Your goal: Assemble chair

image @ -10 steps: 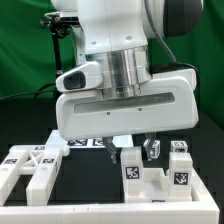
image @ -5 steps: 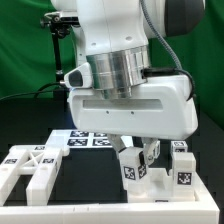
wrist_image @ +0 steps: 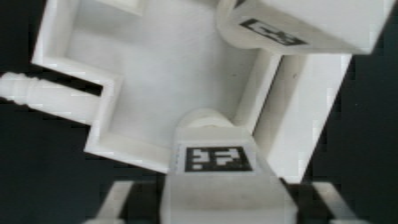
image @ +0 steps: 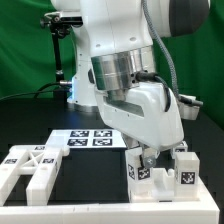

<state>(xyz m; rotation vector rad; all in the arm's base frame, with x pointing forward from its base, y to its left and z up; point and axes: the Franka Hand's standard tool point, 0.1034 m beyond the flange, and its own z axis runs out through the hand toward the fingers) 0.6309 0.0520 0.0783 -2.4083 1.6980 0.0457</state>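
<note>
My gripper is shut on a white tagged chair block, low at the exterior view's front right. In the wrist view the block sits between the fingers of my gripper, its tag facing the camera. Below it lies a larger white chair piece with raised walls and a peg on one side. A second tagged part shows past it. Another tagged white block stands just to the exterior view's right of the held one.
A white chair piece with a cross-braced top lies at the exterior view's front left. The marker board lies behind it on the black table. A green curtain hangs behind the scene.
The wrist has turned and tilted, and the gripper has shifted toward the exterior view's right with the tagged block still in it. The chair piece below and the other tagged block have shifted right too.
</note>
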